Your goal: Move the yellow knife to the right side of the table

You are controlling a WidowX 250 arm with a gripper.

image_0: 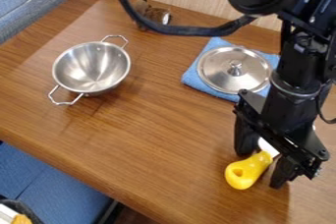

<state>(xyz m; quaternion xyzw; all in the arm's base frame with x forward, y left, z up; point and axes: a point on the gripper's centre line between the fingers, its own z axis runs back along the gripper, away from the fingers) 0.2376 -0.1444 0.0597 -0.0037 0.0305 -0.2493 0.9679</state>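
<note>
"Camera view: where's the yellow knife (242, 173)?"
"Toward the right of the surface (164, 139), handle angled to the front edge."
"And the fingers (246, 140)?"
"Spread, one either side of it."
"Behind?"
"Metal lid (215, 74) on a blue cloth (191, 79), nearer the back edge."

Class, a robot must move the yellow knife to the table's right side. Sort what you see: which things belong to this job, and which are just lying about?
Job:
- yellow knife, between the open jaws
- gripper
- wooden table

Lying about:
- two-handled metal bowl
- metal lid
- blue cloth under the lid
</note>
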